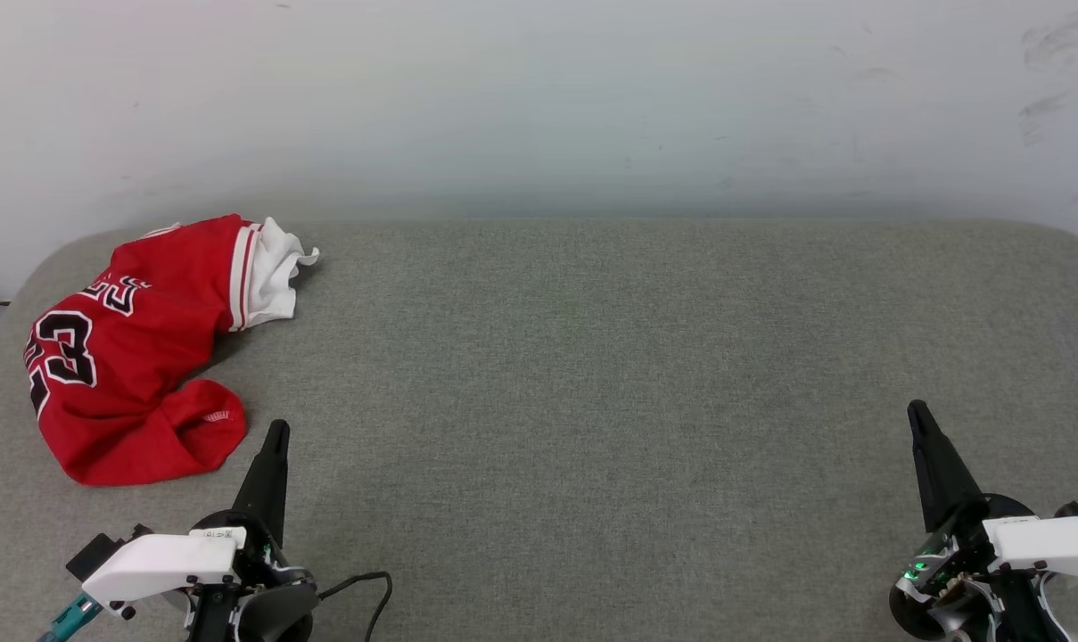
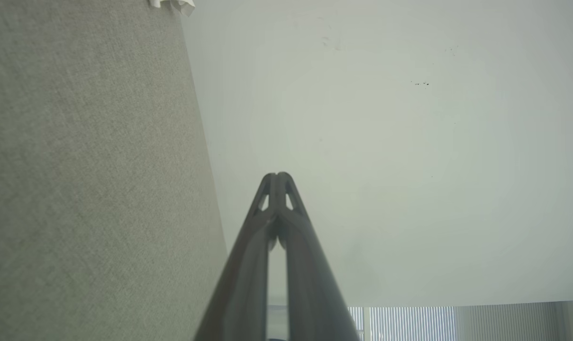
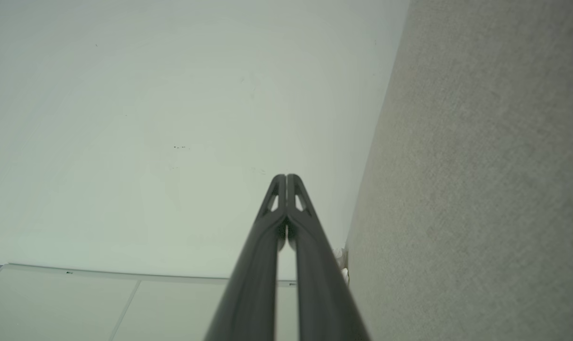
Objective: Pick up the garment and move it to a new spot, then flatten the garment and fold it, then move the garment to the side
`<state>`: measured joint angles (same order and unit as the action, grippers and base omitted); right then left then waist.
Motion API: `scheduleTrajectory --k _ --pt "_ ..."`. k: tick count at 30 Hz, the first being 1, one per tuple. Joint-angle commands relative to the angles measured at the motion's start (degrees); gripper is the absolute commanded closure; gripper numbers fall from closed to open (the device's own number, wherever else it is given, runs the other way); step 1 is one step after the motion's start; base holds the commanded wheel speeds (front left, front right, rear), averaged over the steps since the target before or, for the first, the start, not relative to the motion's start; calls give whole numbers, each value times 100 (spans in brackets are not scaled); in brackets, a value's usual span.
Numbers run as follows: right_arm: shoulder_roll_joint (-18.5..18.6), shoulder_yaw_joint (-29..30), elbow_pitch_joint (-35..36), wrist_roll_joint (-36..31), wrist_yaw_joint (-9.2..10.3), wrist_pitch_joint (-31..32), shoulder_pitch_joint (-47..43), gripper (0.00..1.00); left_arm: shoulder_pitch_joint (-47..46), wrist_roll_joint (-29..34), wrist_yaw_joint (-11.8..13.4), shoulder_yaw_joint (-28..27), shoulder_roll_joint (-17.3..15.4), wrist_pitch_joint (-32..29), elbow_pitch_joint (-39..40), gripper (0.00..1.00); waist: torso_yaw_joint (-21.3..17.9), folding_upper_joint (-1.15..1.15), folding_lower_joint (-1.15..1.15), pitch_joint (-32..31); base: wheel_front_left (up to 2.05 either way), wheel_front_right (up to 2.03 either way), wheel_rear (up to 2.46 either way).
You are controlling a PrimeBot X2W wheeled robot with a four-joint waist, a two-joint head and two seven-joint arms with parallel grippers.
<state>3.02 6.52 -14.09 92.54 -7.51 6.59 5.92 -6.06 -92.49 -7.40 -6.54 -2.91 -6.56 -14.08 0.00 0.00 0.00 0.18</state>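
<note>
The garment (image 1: 137, 348), a red jersey with a white sleeve and black white-outlined numbers, lies crumpled at the far left of the grey table (image 1: 592, 374). A scrap of its white sleeve (image 2: 172, 4) peeks in at the top of the left wrist view. My left gripper (image 1: 277, 430) is shut and empty, just right of the garment's lower hem and apart from it. Its fingertips (image 2: 277, 177) meet in the left wrist view. My right gripper (image 1: 917, 410) is shut and empty at the lower right, its fingertips (image 3: 286, 177) pressed together.
A pale wall (image 1: 539, 98) rises right behind the table's far edge. The table's rounded corners show at far left and far right. A black cable (image 1: 369, 593) loops beside my left wrist. Broad bare cloth lies between the two grippers.
</note>
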Motion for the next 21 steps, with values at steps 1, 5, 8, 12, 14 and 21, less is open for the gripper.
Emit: scheduleTrajectory --k 1,5,8,12,14,21 --pt "-30 6 -8 -34 4 14 77 100 -45 22 -18 -21 10 -17 -1 100 0 0 0 0 0 0 0" --pt "-29 6 -7 -34 4 14 77 100 -45 22 -18 -22 10 -17 -1 100 0 0 0 0 0 0 0" --pt "-29 6 -7 -34 4 14 77 100 -45 21 -18 -22 10 -17 -1 100 0 0 0 0 0 0 0" --pt "-29 6 -7 -34 4 14 77 100 -45 21 -18 -22 10 -16 -1 100 0 0 0 0 0 0 0" --pt "-29 7 -7 -34 4 14 77 100 -45 21 -18 -22 10 -17 -1 100 0 0 0 0 0 0 0" --pt "-29 7 -7 -34 4 14 77 100 -45 21 -18 -22 10 -17 -1 100 0 0 0 0 0 0 0"
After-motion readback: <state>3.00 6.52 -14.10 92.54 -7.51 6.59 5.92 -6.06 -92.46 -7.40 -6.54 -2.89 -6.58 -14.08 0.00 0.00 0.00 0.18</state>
